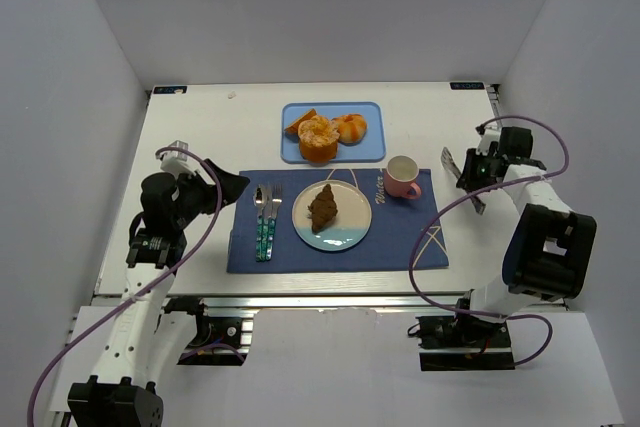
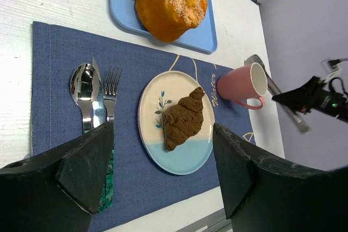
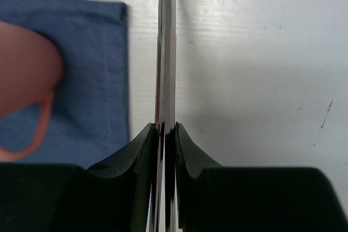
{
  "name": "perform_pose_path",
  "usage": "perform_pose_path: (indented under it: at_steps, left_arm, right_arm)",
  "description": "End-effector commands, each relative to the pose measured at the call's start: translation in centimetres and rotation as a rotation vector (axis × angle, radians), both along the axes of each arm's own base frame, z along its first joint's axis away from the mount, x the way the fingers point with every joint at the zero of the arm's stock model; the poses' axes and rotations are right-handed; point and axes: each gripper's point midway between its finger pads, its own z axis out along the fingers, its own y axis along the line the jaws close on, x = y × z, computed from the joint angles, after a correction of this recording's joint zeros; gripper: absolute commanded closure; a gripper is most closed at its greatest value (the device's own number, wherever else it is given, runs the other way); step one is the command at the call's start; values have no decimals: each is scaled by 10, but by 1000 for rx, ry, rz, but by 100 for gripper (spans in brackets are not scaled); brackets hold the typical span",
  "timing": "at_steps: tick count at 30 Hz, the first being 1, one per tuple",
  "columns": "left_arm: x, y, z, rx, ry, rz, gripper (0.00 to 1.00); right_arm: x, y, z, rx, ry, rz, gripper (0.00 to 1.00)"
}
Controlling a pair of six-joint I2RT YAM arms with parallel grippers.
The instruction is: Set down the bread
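Note:
The bread (image 1: 323,207) (image 2: 185,119), a small dark brown croissant, lies on a white and light-blue plate (image 1: 345,235) (image 2: 185,161) in the middle of the blue placemat (image 1: 400,237). My left gripper (image 1: 228,187) (image 2: 163,130) hovers open left of the mat, nothing between its fingers. At the mat's right edge, beside the pink cup (image 1: 402,177) (image 2: 242,82), my right gripper (image 1: 476,173) (image 3: 166,129) is shut on a pair of metal tongs (image 1: 452,163) (image 3: 166,52) (image 2: 283,104), whose blades are pressed together above the white table.
A blue tray (image 1: 372,152) (image 2: 209,39) at the back holds a round orange bun (image 1: 318,139) (image 2: 169,5) and other orange pastries. A spoon (image 2: 82,88), a knife and a fork (image 2: 110,88) lie on the mat's left side. Grey walls enclose the table.

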Motion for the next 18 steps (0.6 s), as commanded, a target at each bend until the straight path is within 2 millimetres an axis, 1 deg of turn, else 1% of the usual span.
perform_pose_path:
  at_steps: [1, 2, 5, 6, 7, 8, 9, 10, 11, 12, 13, 14, 15, 16, 18]
  left_arm:
    - [-2, -3, 0, 8, -16, -23, 17]
    - [-2, -3, -1, 7, -16, -25, 17]
    - [-3, -3, -2, 6, -13, -24, 17]
    - [-3, -3, -2, 7, -13, -23, 17]
    - [-3, -3, -2, 7, -14, -23, 17]
    - [-2, -2, -3, 5, -13, -21, 17]
    - [-2, -3, -3, 4, -13, -25, 17]
    - [-2, -4, -4, 2, -11, -26, 17]
    - [-2, -4, -4, 2, -11, -28, 17]
    - [-2, -4, -4, 2, -11, -28, 17]
    - [-2, -4, -4, 2, -10, -28, 17]
    - [-2, -3, -3, 3, -10, -27, 17]
    - [-2, -4, -3, 6, -12, -29, 17]
    - [-3, -3, -2, 10, -11, -27, 17]
    - [-4, -2, -1, 15, -13, -26, 16]
  right_arm:
    - [10, -26, -12, -142, -46, -25, 77]
    - [11, -29, -16, -157, -46, -34, 76]
    - [2, -33, -38, -176, 8, -34, 71]
    - [0, -33, -42, -181, 23, -28, 67]
    - [-2, -33, -51, -184, 50, -22, 64]
    - [-5, -34, -57, -185, 71, -18, 62]
    - [-6, -34, -62, -187, 87, -11, 57]
    - [-9, -34, -72, -188, 120, -5, 55]
    - [-10, -35, -76, -191, 132, 2, 52]
    - [-12, -35, -80, -193, 148, 9, 47]
    - [-13, -35, -84, -192, 160, 11, 44]
    - [-14, -35, -84, -192, 164, 15, 40]
    - [-14, -35, -83, -194, 159, 21, 32]
    - [-13, -35, -80, -198, 153, 26, 27]
    - [-13, -36, -74, -211, 139, 32, 15]
